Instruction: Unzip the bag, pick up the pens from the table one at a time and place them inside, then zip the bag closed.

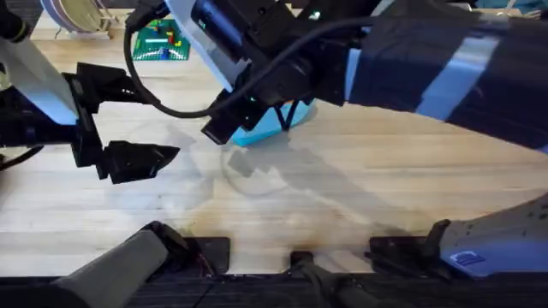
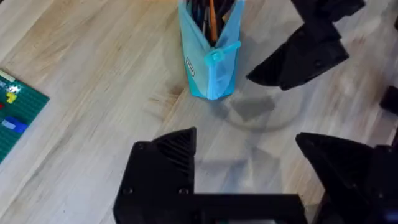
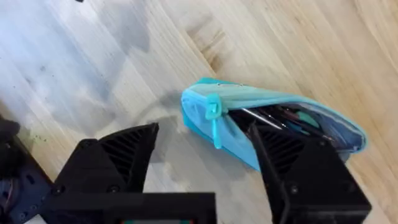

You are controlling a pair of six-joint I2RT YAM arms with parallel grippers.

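A pale wooden tabletop (image 1: 360,171) with visible plank grain fills the overhead view, a faint round smudge marking the boards near its middle. At the upper left of that view a green building-brick plate (image 1: 163,41) with a few coloured bricks lies on the wood, beside a rack of pale discs (image 1: 73,15) at the top edge.

The light blue bag (image 1: 272,125) rests on the tabletop just above centre in the overhead view, largely covered by the right arm, which reaches in large and dark from the right edge. In the right wrist view the bag (image 3: 273,121) stands upright with its zipper open and its pull tab (image 3: 213,115) hanging at the near end; pens (image 3: 273,116), dark ones among them, show through the opening. The left wrist view sees the bag (image 2: 210,53) end-on, its mouth agape, with an orange pen (image 2: 212,18) and dark pens (image 2: 198,14) inside.

The right gripper (image 3: 202,158) hovers just above the bag, jaws spread wide and empty; one finger overlaps the bag's lower edge, the other stands over bare wood beside the closed end.

The left gripper (image 1: 128,120) sits at the left of the overhead view, well apart from the bag, its jaws likewise parted and holding nothing, bare tabletop between them in the left wrist view.
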